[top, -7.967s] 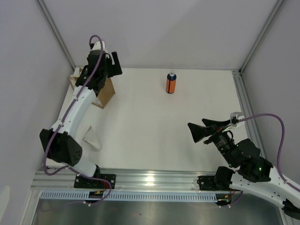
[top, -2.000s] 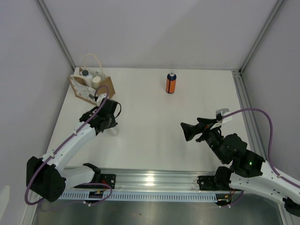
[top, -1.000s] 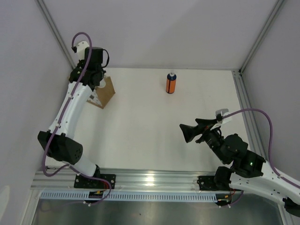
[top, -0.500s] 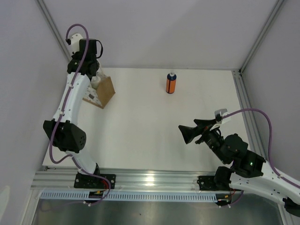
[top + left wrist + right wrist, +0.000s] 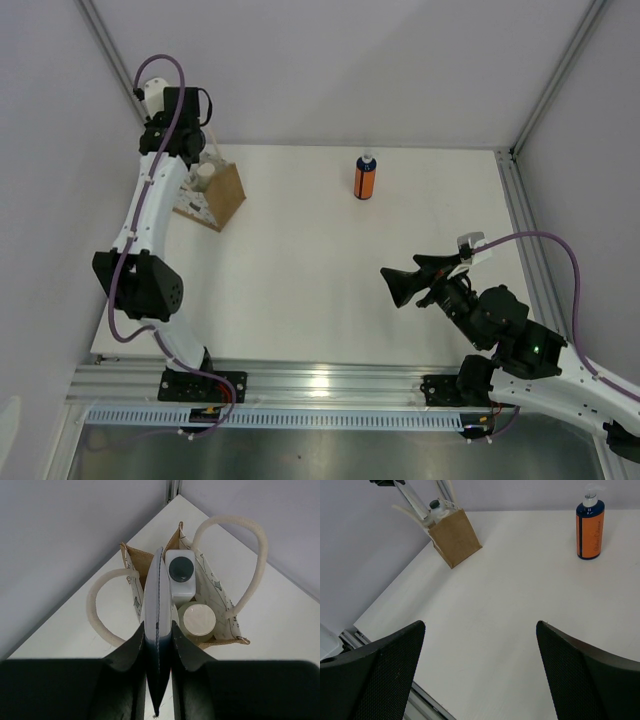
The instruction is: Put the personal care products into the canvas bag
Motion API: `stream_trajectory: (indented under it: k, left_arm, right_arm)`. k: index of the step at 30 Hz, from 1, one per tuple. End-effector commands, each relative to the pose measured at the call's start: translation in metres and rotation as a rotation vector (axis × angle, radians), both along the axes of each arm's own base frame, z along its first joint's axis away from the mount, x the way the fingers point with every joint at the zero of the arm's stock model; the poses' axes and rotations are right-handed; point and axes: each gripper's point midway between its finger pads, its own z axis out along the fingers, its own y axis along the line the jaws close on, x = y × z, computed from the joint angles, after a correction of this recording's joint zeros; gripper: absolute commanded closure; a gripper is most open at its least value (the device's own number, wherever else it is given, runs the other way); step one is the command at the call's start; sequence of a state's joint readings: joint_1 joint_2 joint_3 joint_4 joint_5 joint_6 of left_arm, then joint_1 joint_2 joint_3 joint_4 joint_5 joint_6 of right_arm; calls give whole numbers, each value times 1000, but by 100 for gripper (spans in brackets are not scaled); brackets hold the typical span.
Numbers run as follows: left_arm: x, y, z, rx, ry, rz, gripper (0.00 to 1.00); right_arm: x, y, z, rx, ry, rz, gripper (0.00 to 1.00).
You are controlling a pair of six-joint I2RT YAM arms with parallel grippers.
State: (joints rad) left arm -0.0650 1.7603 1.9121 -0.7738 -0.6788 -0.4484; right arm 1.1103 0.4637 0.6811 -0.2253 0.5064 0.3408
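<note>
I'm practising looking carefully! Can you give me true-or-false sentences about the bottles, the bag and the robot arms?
1. The orange bottle is inside the canvas bag. False: it stands upright on the table, apart from the bag.
2. Two products sit in the bag. True: a white bottle with dark cap and a cream-white cylinder.
3. The right gripper holds a bottle. False: its jaws are open and empty.
4. The left gripper is over the bag with jaws shut. True.

White table [image 5: 300, 260], grey walls [image 5: 350, 70]
</note>
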Motion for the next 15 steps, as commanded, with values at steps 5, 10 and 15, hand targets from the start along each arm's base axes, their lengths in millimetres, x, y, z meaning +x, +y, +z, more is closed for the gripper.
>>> stream_trajectory:
  k: [5, 10, 15]
  left_arm:
    - [21, 5, -6, 23, -20, 2, 100]
    - [32, -2, -43, -24, 22, -6, 100]
    - [29, -7, -83, -64, 71, 5, 100]
  right_arm:
    - [-3, -4, 22, 59, -18, 2, 4]
    - [-4, -4, 23, 65, -18, 8, 4]
    - [-4, -2, 22, 64, -16, 16, 4]
